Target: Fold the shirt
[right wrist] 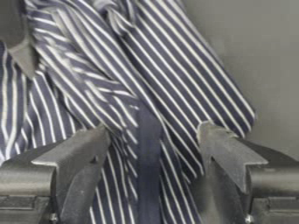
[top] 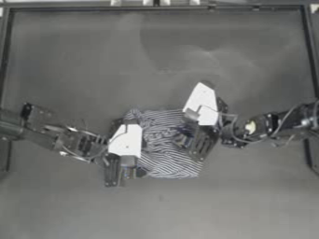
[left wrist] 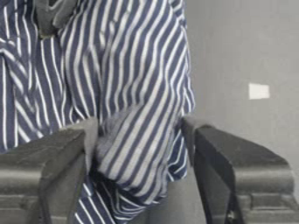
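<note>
The striped shirt (top: pixel 163 145) lies bunched in a heap at the middle of the table. My left gripper (top: pixel 124 169) is at the heap's left lower edge. In the left wrist view this gripper (left wrist: pixel 137 140) is open, with a rolled fold of the shirt (left wrist: pixel 123 78) between its jaws. My right gripper (top: pixel 194 142) reaches in over the heap's right side. In the right wrist view it (right wrist: pixel 153 135) is open and straddles a dark navy crease of the shirt (right wrist: pixel 88 87), with cloth under both fingers.
Bare dark table (top: pixel 156 56) surrounds the heap, bounded by a raised rim (top: pixel 156 7) at the back. A small white square (left wrist: pixel 259 91) marks the table beside the shirt. The top corner of each wrist view shows part of the other gripper.
</note>
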